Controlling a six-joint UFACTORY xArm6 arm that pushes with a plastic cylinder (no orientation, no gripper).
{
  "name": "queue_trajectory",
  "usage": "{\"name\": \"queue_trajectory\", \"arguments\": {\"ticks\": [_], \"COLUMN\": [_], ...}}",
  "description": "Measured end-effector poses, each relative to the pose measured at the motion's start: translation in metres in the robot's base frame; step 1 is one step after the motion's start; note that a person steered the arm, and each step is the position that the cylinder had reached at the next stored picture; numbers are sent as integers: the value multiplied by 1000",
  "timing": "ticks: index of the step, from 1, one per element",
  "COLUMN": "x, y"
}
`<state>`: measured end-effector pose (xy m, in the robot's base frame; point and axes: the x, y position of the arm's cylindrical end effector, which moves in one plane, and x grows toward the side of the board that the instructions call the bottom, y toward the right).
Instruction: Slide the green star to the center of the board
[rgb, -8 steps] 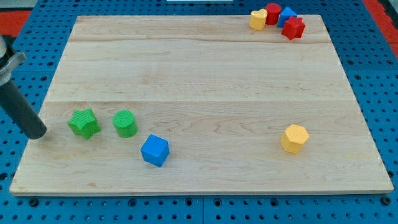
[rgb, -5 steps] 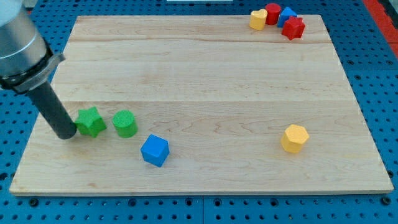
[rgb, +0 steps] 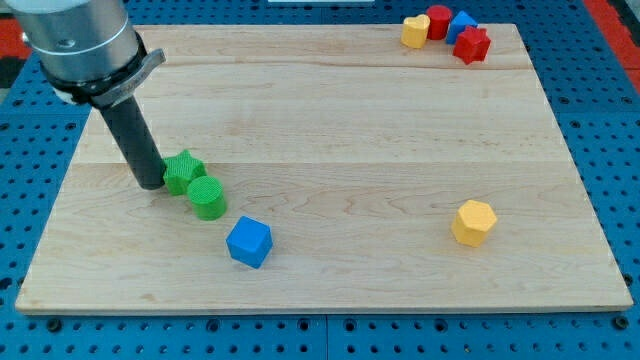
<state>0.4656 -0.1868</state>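
Note:
The green star (rgb: 183, 171) lies on the wooden board (rgb: 330, 110) at the view's left, a little below mid-height. My tip (rgb: 152, 183) touches the star's left side. A green round block (rgb: 208, 197) sits right against the star's lower right. The rod slants up to the view's upper left from the tip.
A blue cube (rgb: 248, 241) lies below and right of the green pair. A yellow hexagonal block (rgb: 473, 222) sits at the lower right. At the top right corner cluster a yellow heart (rgb: 415, 31), a red block (rgb: 438, 21), a blue block (rgb: 462, 24) and a red star (rgb: 472, 45).
My tip moved right and up from the board's left edge, pushing the green star right and upward against the green round block, which shifted slightly down and right.

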Motion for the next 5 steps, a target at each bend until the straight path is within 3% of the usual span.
{"name": "queue_trajectory", "arguments": {"ticks": [2,5], "x": [-20,4], "y": [17,18]}}
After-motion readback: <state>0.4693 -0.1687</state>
